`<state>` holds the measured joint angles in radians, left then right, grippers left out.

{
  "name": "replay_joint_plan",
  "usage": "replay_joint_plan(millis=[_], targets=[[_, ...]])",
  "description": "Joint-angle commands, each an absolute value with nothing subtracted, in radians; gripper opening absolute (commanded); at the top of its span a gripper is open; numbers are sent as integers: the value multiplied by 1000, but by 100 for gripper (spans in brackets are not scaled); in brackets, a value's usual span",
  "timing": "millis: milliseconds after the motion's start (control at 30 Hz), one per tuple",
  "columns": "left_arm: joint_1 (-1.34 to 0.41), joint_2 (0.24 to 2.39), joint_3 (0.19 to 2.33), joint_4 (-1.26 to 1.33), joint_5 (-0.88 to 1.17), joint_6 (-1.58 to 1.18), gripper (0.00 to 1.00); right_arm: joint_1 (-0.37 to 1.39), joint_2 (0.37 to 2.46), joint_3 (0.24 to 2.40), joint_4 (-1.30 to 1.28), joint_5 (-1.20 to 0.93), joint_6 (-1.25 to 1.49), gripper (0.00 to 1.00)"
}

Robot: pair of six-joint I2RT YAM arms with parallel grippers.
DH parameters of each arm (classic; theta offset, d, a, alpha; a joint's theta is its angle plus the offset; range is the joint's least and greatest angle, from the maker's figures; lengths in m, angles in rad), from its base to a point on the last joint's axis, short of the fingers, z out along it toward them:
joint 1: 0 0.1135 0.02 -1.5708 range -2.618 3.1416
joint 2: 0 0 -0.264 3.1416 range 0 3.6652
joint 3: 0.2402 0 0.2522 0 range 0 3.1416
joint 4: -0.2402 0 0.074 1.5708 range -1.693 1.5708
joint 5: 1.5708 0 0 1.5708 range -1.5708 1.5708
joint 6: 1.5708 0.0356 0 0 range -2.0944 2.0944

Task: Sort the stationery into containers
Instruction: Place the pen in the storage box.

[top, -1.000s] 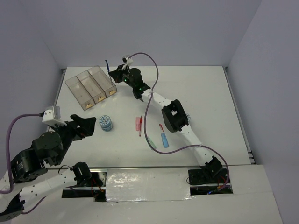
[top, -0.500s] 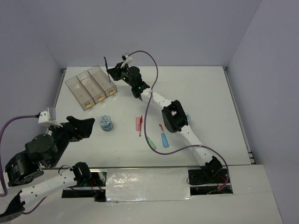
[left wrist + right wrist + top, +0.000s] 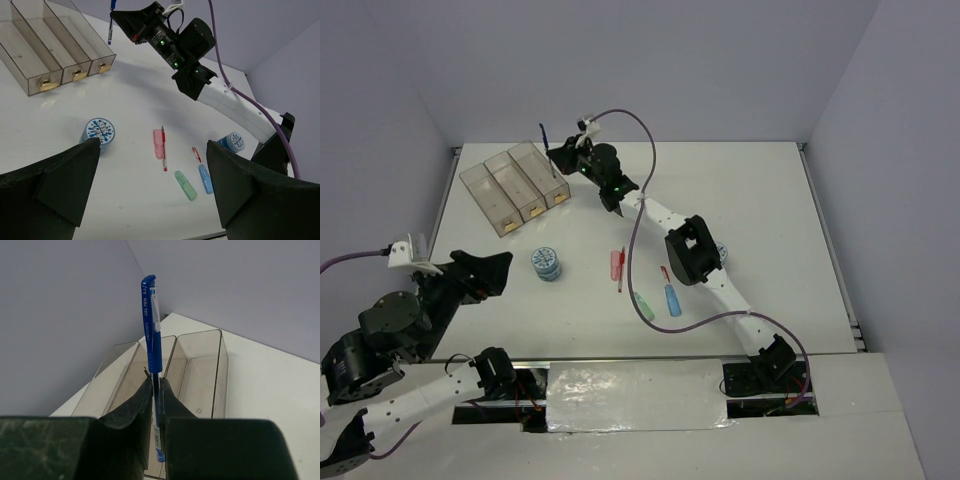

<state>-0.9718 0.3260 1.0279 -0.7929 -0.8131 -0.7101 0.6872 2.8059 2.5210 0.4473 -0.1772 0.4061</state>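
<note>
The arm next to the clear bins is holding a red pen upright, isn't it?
Not quite. The pen is blue, not red, as the right wrist view shows. The right gripper does hold it upright next to the clear bins.

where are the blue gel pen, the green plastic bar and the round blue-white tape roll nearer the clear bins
blue gel pen [image 3: 153, 340]: right wrist view, upper barrel
green plastic bar [image 3: 185, 185]: left wrist view, its middle
round blue-white tape roll [image 3: 99, 130]: left wrist view, patterned top face

White table [image 3: 770, 200] bearing 3 joined clear bins [image 3: 515, 185] far left, left tape roll [image 3: 546, 264], right tape roll [image 3: 233, 141], pink bar [image 3: 615, 264] just beside red pen [image 3: 621, 272], green bar [image 3: 645, 306], blue bar [image 3: 672, 299].
</note>
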Motion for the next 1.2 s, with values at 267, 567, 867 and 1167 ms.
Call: replay_joint_plan(millis=[267,567,867,1167], targets=[[-973,235,1078,-815,-862,-640,99,707,2812,2588,454,-146,380,66],[-974,193,1040,-795,-877,-623,99,712,2801,2580,457,-156,342,77],[-979,308,1017,-816,-949,-670,99,710,2282,2074,433,-54,176,100],[-966,406,1002,-847,-925,-775,99,726,1715,1665,-221,288,224,100]])
